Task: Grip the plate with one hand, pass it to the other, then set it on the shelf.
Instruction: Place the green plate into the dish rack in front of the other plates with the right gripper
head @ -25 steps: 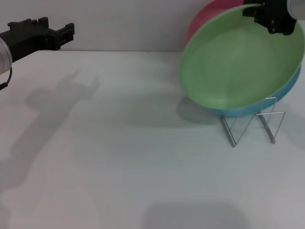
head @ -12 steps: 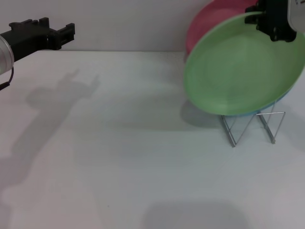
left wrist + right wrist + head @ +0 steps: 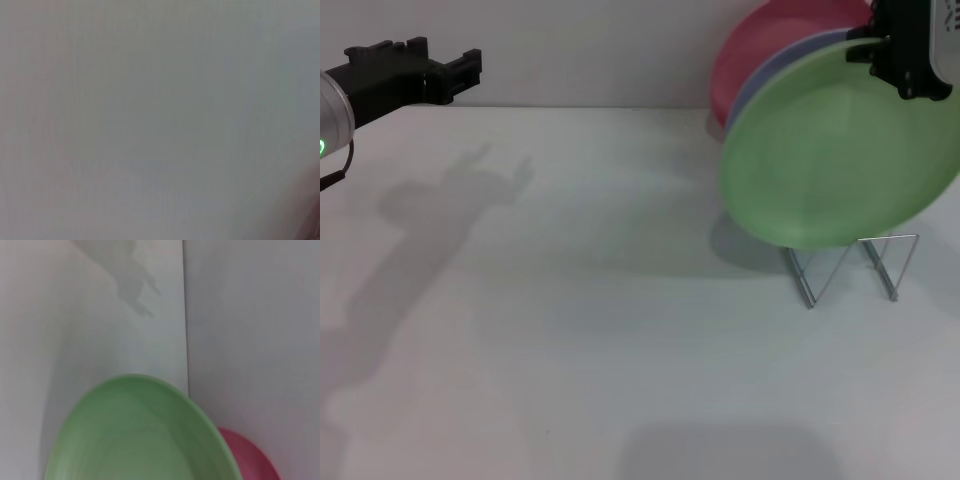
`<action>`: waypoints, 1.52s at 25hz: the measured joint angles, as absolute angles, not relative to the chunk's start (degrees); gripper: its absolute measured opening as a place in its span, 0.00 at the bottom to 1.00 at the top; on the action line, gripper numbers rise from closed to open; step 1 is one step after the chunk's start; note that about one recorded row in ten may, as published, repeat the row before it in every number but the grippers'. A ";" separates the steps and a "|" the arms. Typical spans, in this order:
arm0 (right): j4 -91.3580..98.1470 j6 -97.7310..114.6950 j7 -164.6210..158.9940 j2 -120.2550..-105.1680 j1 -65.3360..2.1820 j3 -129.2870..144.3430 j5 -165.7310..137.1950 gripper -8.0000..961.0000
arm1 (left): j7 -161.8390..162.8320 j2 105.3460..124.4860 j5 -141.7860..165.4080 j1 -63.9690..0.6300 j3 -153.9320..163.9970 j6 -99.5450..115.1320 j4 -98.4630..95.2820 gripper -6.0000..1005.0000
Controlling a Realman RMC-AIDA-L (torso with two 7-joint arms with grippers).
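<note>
In the head view, the right gripper (image 3: 905,62) sits at the upper right of the frame, its black fingers closed on the top rim of the green plate (image 3: 840,150). The plate stands nearly upright, tilted back, its lower edge down at the wire rack (image 3: 850,265) in the lower right part of the frame. Whether it rests fully in a slot cannot be told. Just behind the green plate a lavender plate (image 3: 765,75) shows as a thin edge, and behind that a pink plate (image 3: 750,50) leans the same way. The rack stands on the white table (image 3: 600,330).

The left gripper (image 3: 460,70) hangs at the upper left of the frame, well apart from the plates, holding nothing; its fingers are spread most of the way open.

The right wrist view shows the green plate (image 3: 135,435) filling the bottom of the frame, with the pink plate (image 3: 250,455) beside it.
</note>
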State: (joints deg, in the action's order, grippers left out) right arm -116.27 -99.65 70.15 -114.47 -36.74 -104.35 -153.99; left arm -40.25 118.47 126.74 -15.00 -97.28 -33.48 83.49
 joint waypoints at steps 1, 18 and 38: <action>-116.28 -99.65 70.26 -114.47 -36.60 -104.36 -153.99 0.07 | -40.25 118.47 126.74 -15.04 -97.24 -33.48 83.49 0.64; -115.94 -98.79 72.81 -115.16 -34.49 -104.60 -156.27 0.07 | -40.25 118.47 126.66 -16.21 -96.51 -33.84 81.85 0.64; -113.22 -97.15 71.82 -115.85 -31.61 -101.21 -162.86 0.20 | -40.17 118.47 126.65 -18.55 -96.32 -33.84 79.69 0.64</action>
State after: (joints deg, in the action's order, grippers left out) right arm -113.22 -97.15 71.82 -115.85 -31.61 -101.21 -162.86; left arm -40.17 118.47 126.65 -18.55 -96.32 -33.84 79.69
